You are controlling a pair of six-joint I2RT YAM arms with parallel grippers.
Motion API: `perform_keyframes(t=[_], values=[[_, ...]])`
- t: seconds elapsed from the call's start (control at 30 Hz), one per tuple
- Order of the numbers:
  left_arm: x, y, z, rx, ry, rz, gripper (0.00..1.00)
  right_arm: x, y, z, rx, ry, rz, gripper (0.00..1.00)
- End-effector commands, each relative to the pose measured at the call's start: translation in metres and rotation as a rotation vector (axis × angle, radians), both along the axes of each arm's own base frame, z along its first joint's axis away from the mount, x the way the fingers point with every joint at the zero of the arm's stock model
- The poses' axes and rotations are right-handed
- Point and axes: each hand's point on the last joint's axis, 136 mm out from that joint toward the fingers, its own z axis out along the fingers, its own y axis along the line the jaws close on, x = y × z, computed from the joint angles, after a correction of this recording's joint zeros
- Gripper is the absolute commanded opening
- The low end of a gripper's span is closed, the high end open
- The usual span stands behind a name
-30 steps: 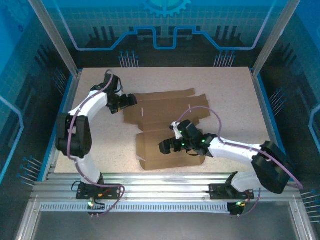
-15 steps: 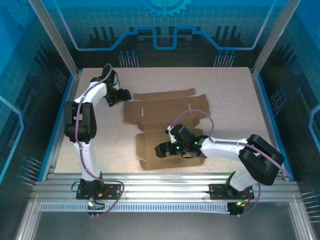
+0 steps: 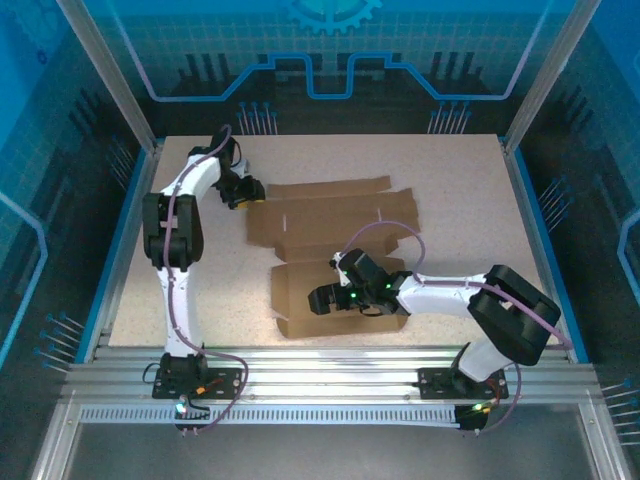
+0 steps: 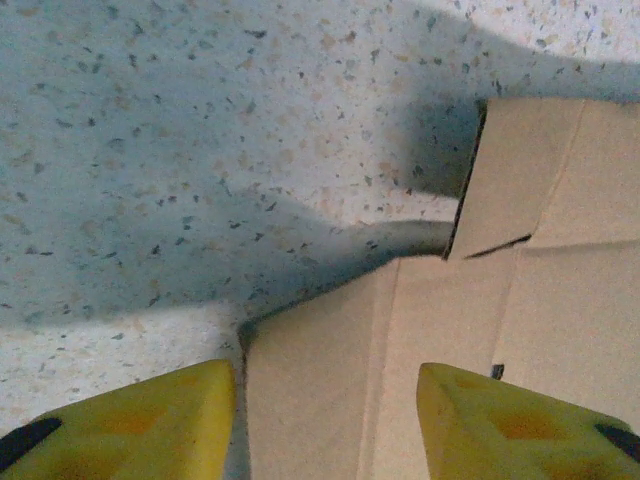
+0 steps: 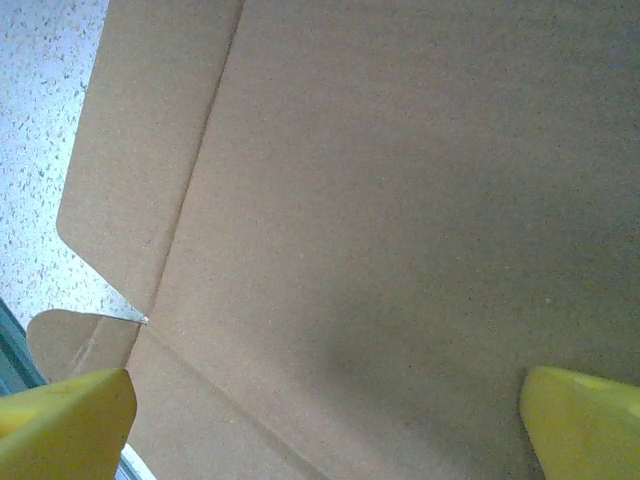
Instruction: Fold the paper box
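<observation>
Lying mid-table on the speckled table (image 3: pixel 455 190) inside blue walls (image 3: pixel 60 200), the paper box (image 3: pixel 335 225) is sitting under both grippers: part-open left gripper (image 3: pixel 254 194) at 10 o'clock, wide-open right gripper (image 3: pixel 322 298) at 6 o'clock.

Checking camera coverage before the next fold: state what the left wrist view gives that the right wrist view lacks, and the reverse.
Left wrist view: a corner of the paper box, a cut slit between panels, and much shadowed table. Right wrist view: one broad panel close up, with a crease and a round-cornered flap. Both: brown cardboard, speckled table, and a gripper: the part-open left gripper, the wide-open right gripper.
</observation>
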Motion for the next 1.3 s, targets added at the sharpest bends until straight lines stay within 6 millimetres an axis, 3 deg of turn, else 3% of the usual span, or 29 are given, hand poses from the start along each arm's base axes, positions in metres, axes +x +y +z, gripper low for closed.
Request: perform_keyframes(t=[0.0, 0.23, 0.3, 0.43, 0.93, 1.27], values=[[-0.017, -0.003, 0.001, -0.047, 0.086, -0.041, 0.51, 0.0, 0.001, -0.009, 0.006, 0.04, -0.013, 1.0], [-0.022, 0.0, 0.008, -0.074, 0.094, -0.072, 0.45, -0.003, -0.003, -0.021, -0.024, 0.073, -0.021, 1.0], [-0.021, -0.001, 0.012, -0.073, 0.079, -0.093, 0.37, -0.003, -0.003, -0.023, -0.025, 0.078, -0.023, 1.0], [-0.017, -0.003, 0.02, -0.092, 0.051, -0.126, 0.32, -0.003, -0.003, -0.024, -0.024, 0.081, -0.023, 1.0], [0.0, -0.014, 0.021, -0.175, 0.07, -0.145, 0.31, -0.004, -0.005, -0.026, -0.033, 0.081, -0.02, 1.0], [-0.007, -0.016, 0.008, -0.192, 0.141, -0.147, 0.25, -0.005, -0.007, -0.029, -0.043, 0.085, -0.022, 1.0]])
